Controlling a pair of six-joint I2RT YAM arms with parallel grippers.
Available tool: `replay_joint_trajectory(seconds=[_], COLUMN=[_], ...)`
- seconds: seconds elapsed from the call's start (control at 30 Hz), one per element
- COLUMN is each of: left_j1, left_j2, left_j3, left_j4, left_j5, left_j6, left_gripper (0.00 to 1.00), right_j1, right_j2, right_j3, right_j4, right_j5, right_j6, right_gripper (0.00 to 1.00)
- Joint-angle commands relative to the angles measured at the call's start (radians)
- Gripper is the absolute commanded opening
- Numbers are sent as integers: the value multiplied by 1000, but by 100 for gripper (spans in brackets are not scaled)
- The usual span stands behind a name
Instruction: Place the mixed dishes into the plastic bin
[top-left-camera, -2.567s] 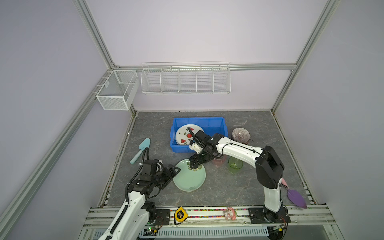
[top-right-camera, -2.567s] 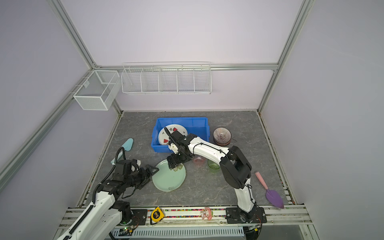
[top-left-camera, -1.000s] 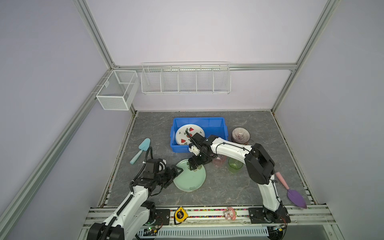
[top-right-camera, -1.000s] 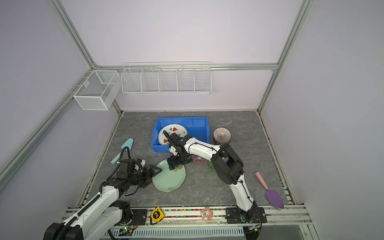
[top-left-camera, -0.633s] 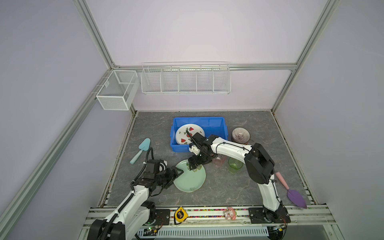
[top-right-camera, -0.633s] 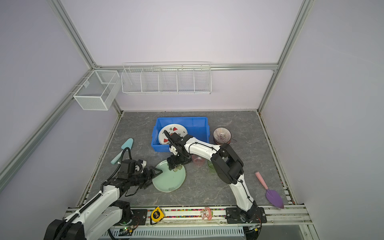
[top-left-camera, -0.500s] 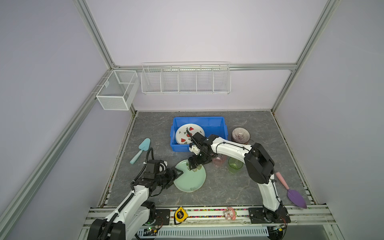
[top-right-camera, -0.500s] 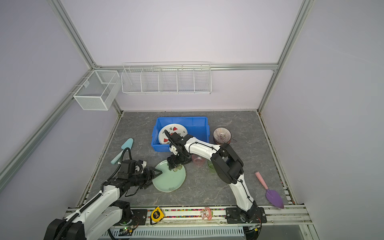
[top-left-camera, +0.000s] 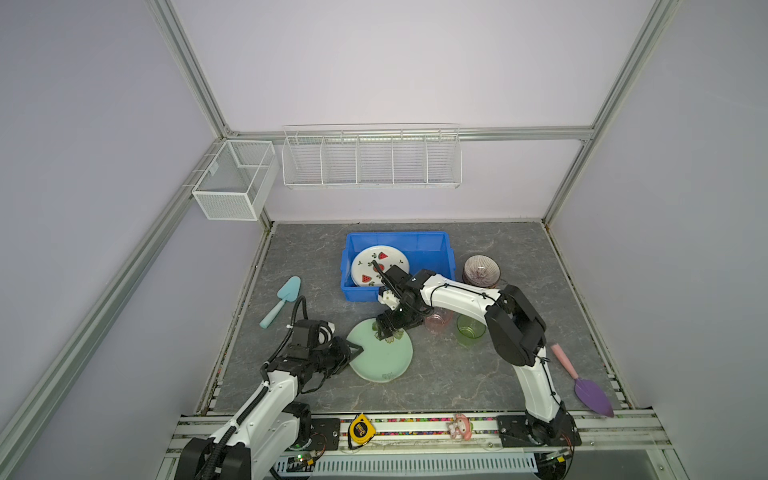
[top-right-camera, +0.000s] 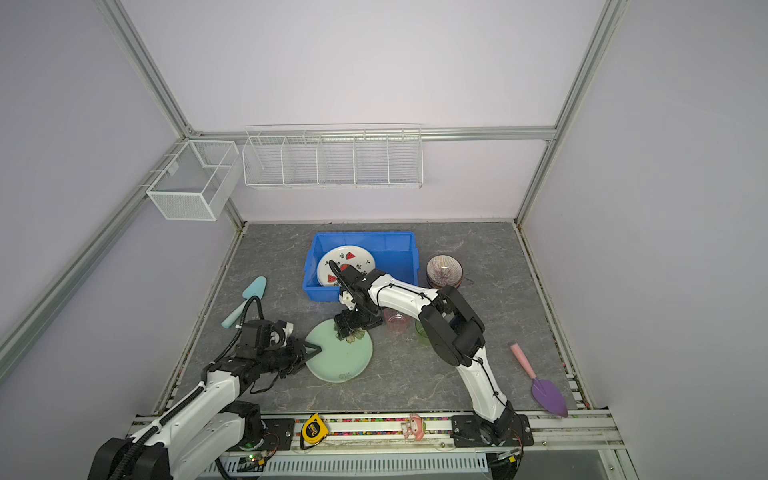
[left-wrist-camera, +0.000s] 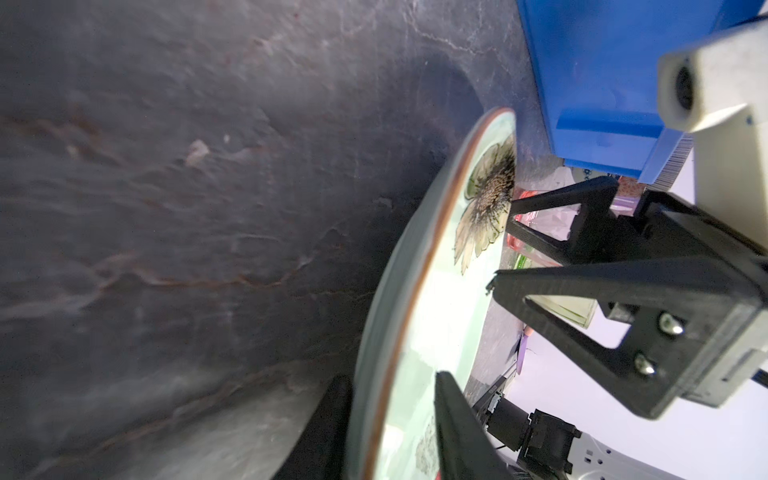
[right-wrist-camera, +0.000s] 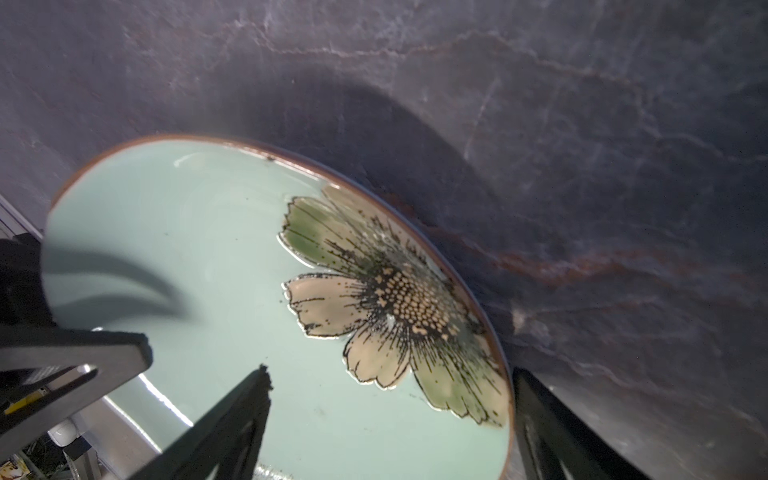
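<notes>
On the counter (top-left-camera: 457, 386), your left gripper (top-left-camera: 358, 350) straddles the rim of the pale green plate (top-left-camera: 386, 359), pinch unclear; the wide-open right gripper (top-left-camera: 386, 331) at its flower edge could knock it loose.

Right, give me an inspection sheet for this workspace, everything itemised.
Surface: grey marbled tabletop, no spills seen.
Job's things: watermelon plate lies in the blue bin; pale green plate, patterned bowls, pink cup and green cup are outside it.
Clutter: teal scoop at left, purple scoop at right; tape measure and pink toy on the front rail.
Grippers: left gripper straddles the pale green plate's left rim, grip unclear; right gripper open across its flowered far rim.
Cables: black cable loops above the left wrist.
Surroundings: wire rack and mesh basket on the walls, nothing seen inside.
</notes>
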Motion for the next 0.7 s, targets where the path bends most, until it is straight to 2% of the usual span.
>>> replay_joint_trajectory(seconds=[0.0, 0.37, 0.67], left_j1=[-4, -4, 0], left_j2=[-23, -50, -81], left_j3=[9, 12, 47], left_j4=[79, 74, 73], left_j5=[45, 36, 49], left_j6=[-6, -13, -3], left_gripper=[27, 0, 0], right_j1=[5, -7, -59], right_j2=[16, -2, -91], right_j3=[24, 85, 128], right_j4=[30, -21, -62], right_j5=[-59, -27, -37], right_j6=[30, 5, -13], right_gripper=[91, 91, 91])
